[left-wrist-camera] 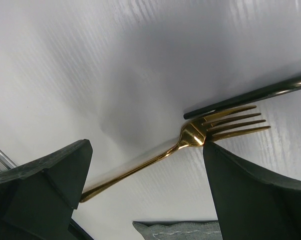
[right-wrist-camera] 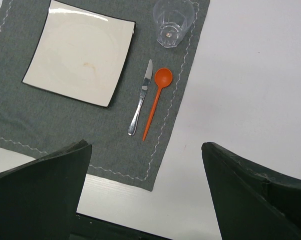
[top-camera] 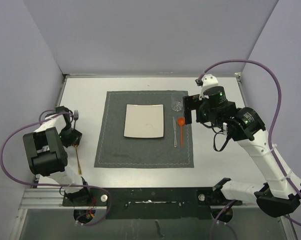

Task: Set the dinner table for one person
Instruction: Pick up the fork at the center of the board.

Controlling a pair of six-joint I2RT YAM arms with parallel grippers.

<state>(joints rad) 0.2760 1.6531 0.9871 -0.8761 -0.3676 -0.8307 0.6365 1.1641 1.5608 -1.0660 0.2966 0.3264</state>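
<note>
The white dinner table [top-camera: 85, 95] carries a dark grey placemat [top-camera: 115, 150]. On the mat lie a white square plate [top-camera: 144, 121], a silver knife [top-camera: 174, 134], an orange spoon [top-camera: 181, 129] and a clear glass [top-camera: 177, 105]. A gold fork [left-wrist-camera: 155, 157] lies on the bare table left of the mat, and it also shows in the top view [top-camera: 78, 160]. My left gripper [left-wrist-camera: 146, 147] is open, low over the fork, with one finger on either side of it. My right gripper [right-wrist-camera: 145, 146] is open and empty, held above the mat's right edge.
A black fork [top-camera: 76, 115] lies beside the gold fork's tines; its handle [left-wrist-camera: 250, 95] crosses the left wrist view. A corner of the mat [left-wrist-camera: 180, 230] shows near the left fingers. The table's black front rail [top-camera: 150, 195] runs along the near edge. Grey walls enclose the table.
</note>
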